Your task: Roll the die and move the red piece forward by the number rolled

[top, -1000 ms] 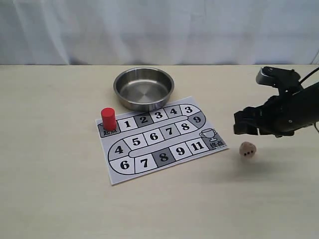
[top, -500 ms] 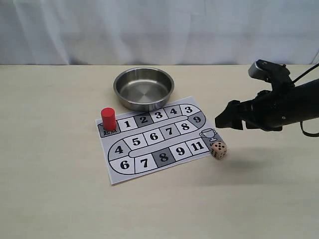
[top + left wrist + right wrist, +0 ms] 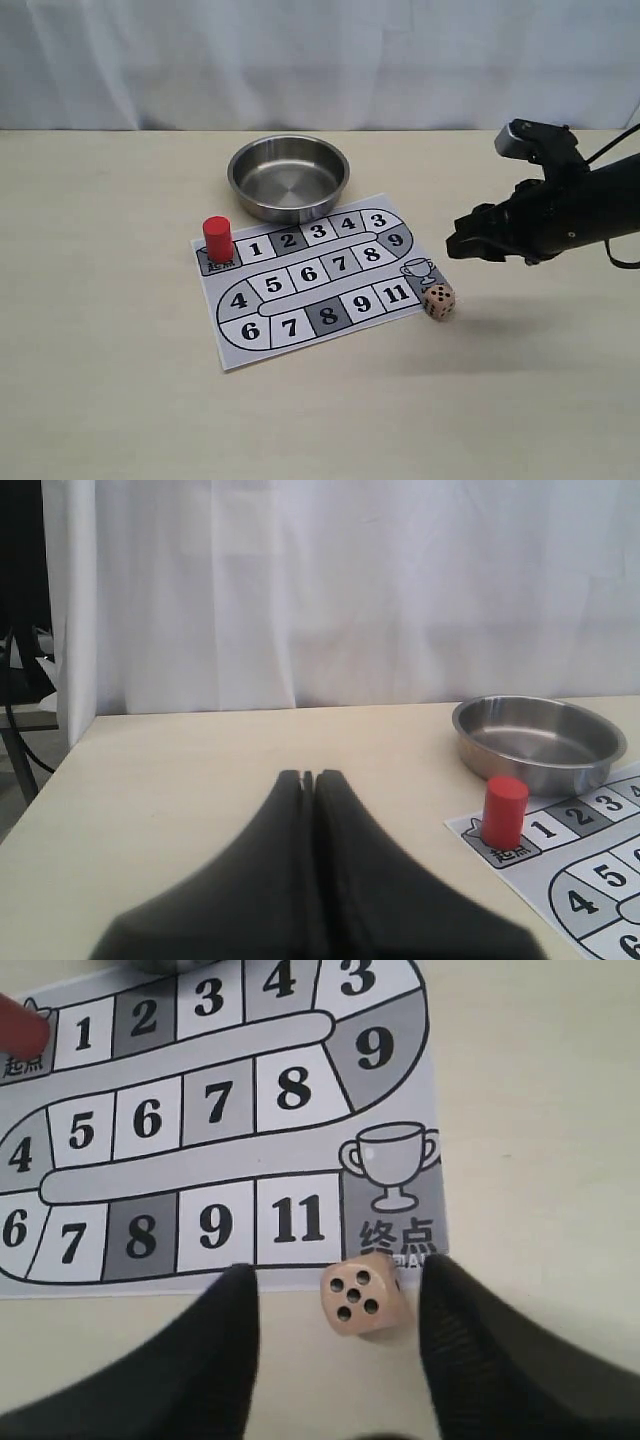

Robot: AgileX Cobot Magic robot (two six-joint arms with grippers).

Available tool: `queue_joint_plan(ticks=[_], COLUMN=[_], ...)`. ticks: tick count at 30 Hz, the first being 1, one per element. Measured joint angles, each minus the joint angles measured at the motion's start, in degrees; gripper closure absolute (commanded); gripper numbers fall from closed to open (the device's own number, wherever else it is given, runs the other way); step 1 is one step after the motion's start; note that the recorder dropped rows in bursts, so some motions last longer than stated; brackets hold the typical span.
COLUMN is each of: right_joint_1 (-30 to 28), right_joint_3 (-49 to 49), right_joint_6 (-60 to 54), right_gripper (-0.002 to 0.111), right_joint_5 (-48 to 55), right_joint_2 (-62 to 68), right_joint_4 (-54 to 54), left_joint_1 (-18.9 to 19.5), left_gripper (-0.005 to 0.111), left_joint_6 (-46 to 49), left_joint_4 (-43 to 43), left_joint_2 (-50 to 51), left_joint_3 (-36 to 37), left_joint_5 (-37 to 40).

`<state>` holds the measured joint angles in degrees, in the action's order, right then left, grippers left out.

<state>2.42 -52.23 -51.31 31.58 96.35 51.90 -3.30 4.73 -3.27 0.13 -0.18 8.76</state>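
The die [image 3: 438,300] is a pale beige cube lying on the table, touching the corner of the numbered board [image 3: 232,353] beside the trophy square. In the right wrist view the die [image 3: 363,1295] shows five pips on top. My right gripper [image 3: 463,246] hovers open above and right of it, and the die lies well below the spread fingers [image 3: 338,1274]. The red piece [image 3: 217,239] stands upright on the start square at the board's left end, also seen as the red piece [image 3: 504,812]. My left gripper [image 3: 308,776] is shut and empty, away from the board.
A steel bowl [image 3: 288,177] sits empty just behind the board, close to the red piece. The board's track runs 1 to 11 to the trophy square [image 3: 390,1185]. A white curtain closes off the back of the table.
The die rolled left across the table and stopped at the board's corner. My right gripper swung left over it, then drew back a little to the right.
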Motion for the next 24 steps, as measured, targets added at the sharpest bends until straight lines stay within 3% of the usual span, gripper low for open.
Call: queue_joint_plan(ticks=[1, 3, 8, 11, 14, 24], right_joint_1=[0.00, 0.00, 1.37, 7.36, 9.93, 10.30], right_joint_3=[-0.38, -1.19, -1.57, -1.86, -1.99, -1.99], right_joint_6=[0.11, 0.98, 10.71, 22.49, 28.13, 31.27], right_gripper=[0.091, 0.104, 0.104, 0.104, 0.104, 0.104], right_joint_5=[0.45, 1.71, 1.95, 1.52, 1.20, -1.58], right_joint_2=[0.00, 0.00, 0.00, 0.00, 0.12, 5.44], right_joint_4=[-0.59, -2.51, -14.26, -29.45, -36.70, -38.03], left_joint_1=[0.00, 0.00, 0.00, 0.00, 0.00, 0.00], left_gripper=[0.107, 0.107, 0.107, 0.107, 0.107, 0.107], left_joint_6=[0.00, 0.00, 0.00, 0.00, 0.00, 0.00], left_joint_4=[0.00, 0.00, 0.00, 0.00, 0.00, 0.00], left_joint_2=[0.00, 0.00, 0.00, 0.00, 0.00, 0.00], left_joint_3=[0.00, 0.00, 0.00, 0.00, 0.00, 0.00], left_joint_5=[0.00, 0.00, 0.00, 0.00, 0.00, 0.00])
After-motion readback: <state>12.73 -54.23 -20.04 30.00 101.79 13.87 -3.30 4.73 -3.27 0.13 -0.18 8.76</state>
